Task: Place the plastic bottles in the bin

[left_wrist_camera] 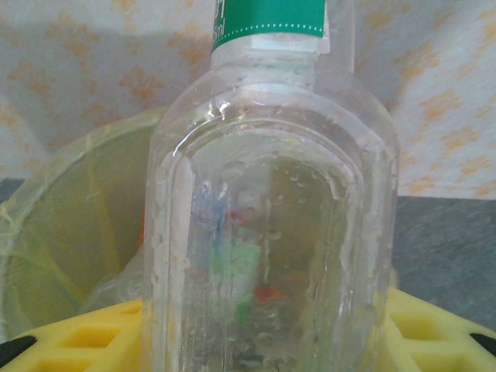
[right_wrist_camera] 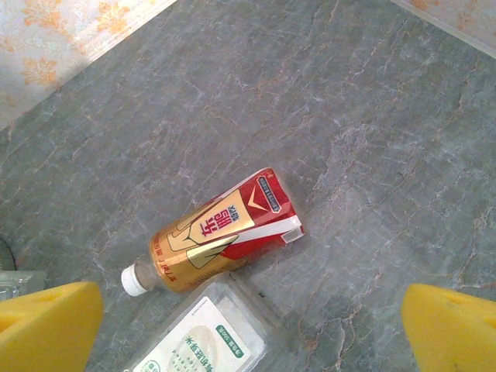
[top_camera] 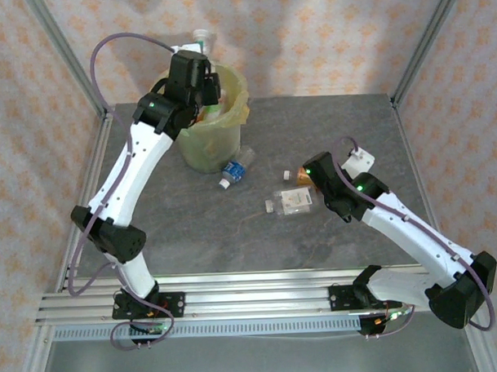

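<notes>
Green-labelled bottle (top_camera: 200,42) gripped over the bin (top_camera: 200,151) by the left gripper (top_camera: 197,69).

Top view: bin at the far left of the table (top_camera: 368,116); blue-labelled bottle (top_camera: 236,170) lying just beside it; white-labelled bottle (top_camera: 292,204) and red-and-gold bottle (top_camera: 290,175) nearer the right gripper (top_camera: 305,174), hovering with nothing in it; left wrist: yellow pads (left_wrist_camera: 85,337) part-closed on the clear lower body of the green-labelled bottle, bin's lined mouth behind and below; likely empty, so light, thin-walled, easily dented, slick with droplets; best held gently across the flat midsection; right wrist: fingers (right_wrist_camera: 46,325) spread wide, empty, either side above the red-and-gold bottle, on its side, white cap to the lower left, against the white-labelled one; flattened at its far end, probably soft; labelled waist the safest hold.
</notes>
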Controlling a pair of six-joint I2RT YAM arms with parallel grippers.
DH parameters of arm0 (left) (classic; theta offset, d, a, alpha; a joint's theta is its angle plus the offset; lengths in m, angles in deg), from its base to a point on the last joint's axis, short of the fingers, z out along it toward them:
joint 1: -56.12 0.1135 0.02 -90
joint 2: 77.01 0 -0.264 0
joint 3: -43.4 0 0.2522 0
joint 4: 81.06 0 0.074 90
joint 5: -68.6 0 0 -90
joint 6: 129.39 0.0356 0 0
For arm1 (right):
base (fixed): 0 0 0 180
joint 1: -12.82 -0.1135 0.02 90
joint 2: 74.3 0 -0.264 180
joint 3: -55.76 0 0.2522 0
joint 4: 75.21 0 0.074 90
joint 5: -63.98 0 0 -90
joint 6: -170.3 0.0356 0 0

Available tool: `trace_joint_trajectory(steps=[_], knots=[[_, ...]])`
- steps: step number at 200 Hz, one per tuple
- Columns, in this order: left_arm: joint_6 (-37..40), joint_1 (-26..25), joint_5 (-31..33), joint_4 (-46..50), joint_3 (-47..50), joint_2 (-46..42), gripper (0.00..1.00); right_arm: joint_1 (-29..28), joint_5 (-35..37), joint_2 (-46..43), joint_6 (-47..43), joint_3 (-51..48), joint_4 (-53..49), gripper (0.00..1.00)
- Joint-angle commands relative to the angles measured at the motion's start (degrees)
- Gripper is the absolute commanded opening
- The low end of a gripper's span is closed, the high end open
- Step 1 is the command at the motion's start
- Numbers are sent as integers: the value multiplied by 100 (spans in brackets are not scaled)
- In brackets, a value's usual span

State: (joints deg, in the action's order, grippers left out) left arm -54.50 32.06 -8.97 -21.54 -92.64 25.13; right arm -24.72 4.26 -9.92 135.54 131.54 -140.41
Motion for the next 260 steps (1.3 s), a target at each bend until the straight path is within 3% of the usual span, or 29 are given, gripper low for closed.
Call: trace_joint_trajectory(steps=[1, 93, 183, 260], knots=[[-114, 191, -277, 483, -245, 217, 41, 36, 55, 57, -66, 43, -59, 99], [-211, 375, -631, 741, -602, 872, 49, 36, 30, 123, -55, 55, -74, 99], [-194, 375, -430, 831, -677, 887, 77, 36, 27, 131, -49, 29, -59, 99], [-176, 375, -484, 737, -627, 763, 79, 36, -43, 177, -84, 30, -32, 99]])
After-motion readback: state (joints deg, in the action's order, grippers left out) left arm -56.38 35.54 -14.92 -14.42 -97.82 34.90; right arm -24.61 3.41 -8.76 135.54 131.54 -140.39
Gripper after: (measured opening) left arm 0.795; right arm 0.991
